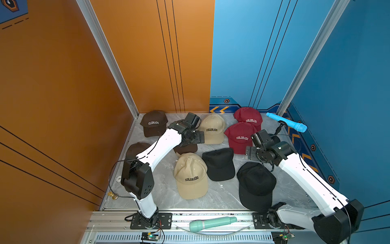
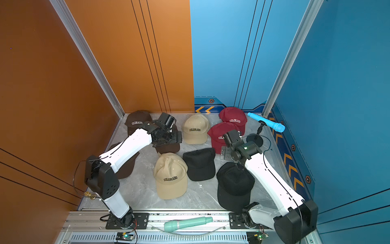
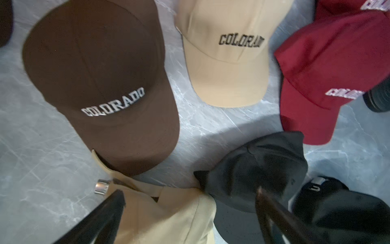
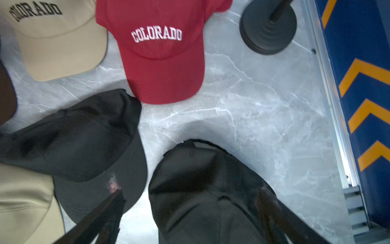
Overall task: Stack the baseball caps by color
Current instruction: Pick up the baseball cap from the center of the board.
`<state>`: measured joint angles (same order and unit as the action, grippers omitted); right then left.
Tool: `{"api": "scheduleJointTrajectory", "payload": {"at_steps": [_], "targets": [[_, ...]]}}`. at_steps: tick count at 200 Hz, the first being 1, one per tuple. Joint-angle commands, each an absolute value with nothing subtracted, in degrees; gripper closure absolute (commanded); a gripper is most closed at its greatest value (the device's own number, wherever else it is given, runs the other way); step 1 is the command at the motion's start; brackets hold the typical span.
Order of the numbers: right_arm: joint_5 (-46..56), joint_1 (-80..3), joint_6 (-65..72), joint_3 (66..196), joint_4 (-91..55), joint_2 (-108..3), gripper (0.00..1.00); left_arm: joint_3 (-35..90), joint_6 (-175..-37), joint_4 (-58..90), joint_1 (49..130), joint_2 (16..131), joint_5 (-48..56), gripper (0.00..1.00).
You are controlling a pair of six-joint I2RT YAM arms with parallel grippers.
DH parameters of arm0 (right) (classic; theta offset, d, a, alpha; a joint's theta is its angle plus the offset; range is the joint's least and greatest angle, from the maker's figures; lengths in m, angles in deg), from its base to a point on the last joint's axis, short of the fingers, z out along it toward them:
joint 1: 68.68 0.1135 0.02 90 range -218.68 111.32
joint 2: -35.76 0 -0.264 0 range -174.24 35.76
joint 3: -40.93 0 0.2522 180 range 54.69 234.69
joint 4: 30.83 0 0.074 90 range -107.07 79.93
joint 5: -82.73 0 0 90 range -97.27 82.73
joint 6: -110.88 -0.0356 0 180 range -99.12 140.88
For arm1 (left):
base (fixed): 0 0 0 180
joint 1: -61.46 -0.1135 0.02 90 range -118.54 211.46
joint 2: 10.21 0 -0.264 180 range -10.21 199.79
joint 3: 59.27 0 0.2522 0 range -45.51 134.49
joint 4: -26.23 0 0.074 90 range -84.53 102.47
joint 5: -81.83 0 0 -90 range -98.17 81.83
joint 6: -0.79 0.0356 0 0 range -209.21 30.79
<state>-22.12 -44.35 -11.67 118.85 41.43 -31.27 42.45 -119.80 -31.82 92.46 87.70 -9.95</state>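
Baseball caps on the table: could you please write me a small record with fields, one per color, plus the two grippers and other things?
brown caps: three, all apart
beige caps: two, apart
red caps: two, nearer one overlaps the farther one's brim
black caps: two, side by side, not stacked
left gripper: open, empty
right gripper: open, empty, over a black cap
microphones: blue on a stand, green on the front rail

surface: grey marble tabletop (image 1: 221, 194) | on it: baseball caps (image 1: 191, 175) (brown, beige, red, black) | black stand base (image 4: 259, 36)
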Motion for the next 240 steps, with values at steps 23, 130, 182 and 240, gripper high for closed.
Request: {"api": "scheduleJointTrajectory", "payload": {"at_steps": [23, 130, 182, 240], "targets": [[-18.4, -50.5, -17.2, 109.0, 45.0, -23.5, 0.00, 37.8, -116.5, -24.8, 99.0, 82.1, -8.8, 0.02], [-9.2, -57.3, -14.0, 103.9, 40.4, -25.8, 0.00, 36.8, -117.6, -24.7, 104.0, 77.7, -12.6, 0.02], [-7.6, -57.4, -12.6, 104.0, 39.3, -28.9, 0.00, 37.1, -117.2, -24.3, 103.8, 78.1, -13.5, 0.02], [-6.5, -57.2, -11.3, 104.7, 39.1, -30.7, 0.10, 38.3, -116.2, -23.8, 102.9, 79.6, -13.3, 0.02]]}}
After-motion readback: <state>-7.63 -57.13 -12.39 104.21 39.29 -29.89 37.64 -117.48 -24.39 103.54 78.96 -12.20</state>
